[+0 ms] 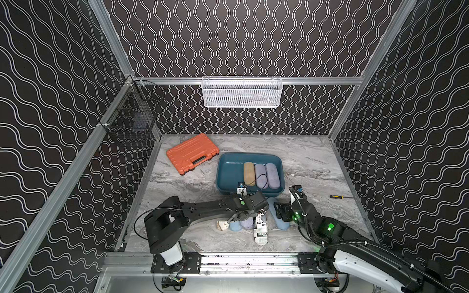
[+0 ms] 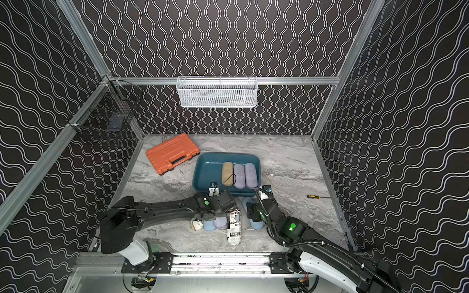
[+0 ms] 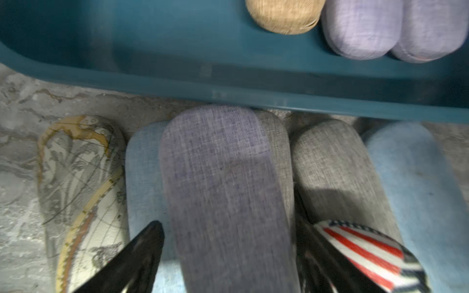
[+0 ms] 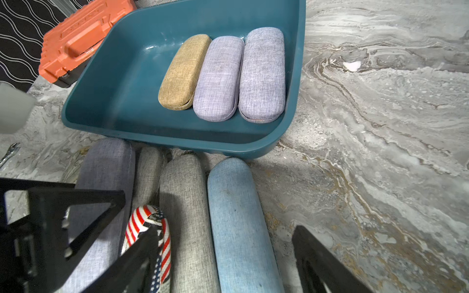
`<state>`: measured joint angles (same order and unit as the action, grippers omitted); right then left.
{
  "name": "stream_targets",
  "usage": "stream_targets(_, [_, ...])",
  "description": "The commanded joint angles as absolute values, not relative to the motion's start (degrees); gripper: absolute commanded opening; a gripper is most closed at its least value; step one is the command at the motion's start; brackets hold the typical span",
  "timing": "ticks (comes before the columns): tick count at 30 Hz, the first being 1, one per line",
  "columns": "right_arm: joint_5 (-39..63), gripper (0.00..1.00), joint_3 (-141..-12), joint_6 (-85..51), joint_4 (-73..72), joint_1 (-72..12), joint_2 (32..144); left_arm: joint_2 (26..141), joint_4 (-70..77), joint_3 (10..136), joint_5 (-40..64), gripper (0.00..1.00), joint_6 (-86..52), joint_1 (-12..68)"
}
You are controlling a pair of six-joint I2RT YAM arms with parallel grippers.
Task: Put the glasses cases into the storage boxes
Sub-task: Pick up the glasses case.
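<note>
The teal tray (image 1: 250, 157) has three glasses cases in it: a tan case (image 1: 249, 173), a middle lilac case (image 1: 261, 176) and an end lilac case (image 1: 272, 175). They sit side by side and touching in the tray's right half, the end one tight against the right wall. The rest are on the marble tabletop (image 1: 317, 165), packed in a row just in front of the tray's near wall: a map-print case (image 3: 81, 190), a light blue case (image 3: 144, 177), a loose lilac case (image 3: 223, 190) overlapping its neighbours, a slim grey case (image 3: 279, 152) half hidden under it, a second grey case (image 3: 337, 177) and another light blue case (image 3: 418, 190) at the right end. A newspaper-print case (image 1: 261, 228) lies with its flag-striped end on top of the grey ones. The left gripper (image 3: 228, 223) has a finger on each side of the loose lilac case, still wide open and starting to close, so it's only straddling the case, not squeezing it yet. The right gripper (image 4: 225, 228) hangs over the second grey case and the right-end blue one with its jaws spread, one finger clear of the blue case over bare table, holding nothing. An orange tool case (image 1: 192, 153) sits near the tray's back left corner, and a small screwdriver (image 1: 337, 196) lies well off to the right. A white mesh basket (image 1: 241, 92) hangs on the back rail and a black wire basket (image 1: 132, 119) on the left rail.
</note>
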<state>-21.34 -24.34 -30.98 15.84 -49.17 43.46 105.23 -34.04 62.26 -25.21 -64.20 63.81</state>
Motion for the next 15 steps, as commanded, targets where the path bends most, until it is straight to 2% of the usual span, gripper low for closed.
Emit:
stream_targets(1, [-21.27,0.84,-24.04,-30.95,14.37,-49.13,43.59,106.38,-33.20,62.88,-25.49,0.83,-65.13,63.90])
stream_targets(4, [-21.27,0.84,-23.99,-30.75,14.11,-49.12,43.71,107.03,-32.90,62.83,-24.97,0.80,-65.27,63.90])
stream_targets(9, [-21.16,0.84,-24.08,-30.43,13.55,-49.02,44.25,107.15,-33.95,63.68,-25.41,0.69,-65.15,63.90])
stream_targets(15, [-20.61,0.84,-24.43,-29.96,12.39,-48.70,45.60,105.14,-34.30,63.27,-25.50,0.64,-65.05,63.90])
